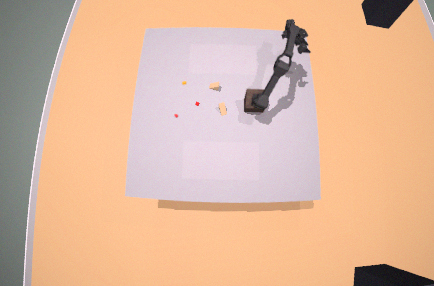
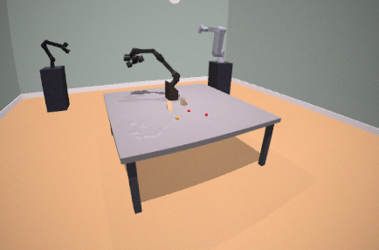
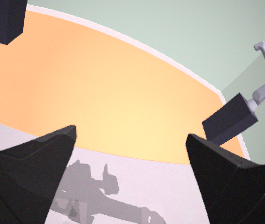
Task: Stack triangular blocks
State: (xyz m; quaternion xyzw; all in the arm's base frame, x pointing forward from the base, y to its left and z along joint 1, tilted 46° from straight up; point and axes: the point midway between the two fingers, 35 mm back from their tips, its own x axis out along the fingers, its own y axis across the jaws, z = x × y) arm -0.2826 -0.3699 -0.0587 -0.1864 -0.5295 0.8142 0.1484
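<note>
One tan triangular block (image 1: 215, 85) (image 2: 169, 106) lies on the table (image 1: 160, 158) (image 2: 131, 142), left of the arm's base in the top view. A second tan block (image 1: 222, 109) (image 2: 183, 101) lies apart from it, nearer the base and turned differently. Which way their sloped faces point is too small to tell. My gripper (image 1: 304, 42) (image 2: 127, 61) (image 3: 132, 136) is open and empty, raised high near the table's edge, well away from both blocks. Neither block shows in the wrist view.
An orange cube (image 1: 184, 83) (image 2: 177, 118), a red cube (image 1: 197, 103) (image 2: 189, 110) and another red cube (image 1: 176, 116) (image 2: 206, 114) lie on the table beyond the blocks from my base (image 1: 255, 108) (image 2: 171, 92). Other arms stand on dark pedestals off the table.
</note>
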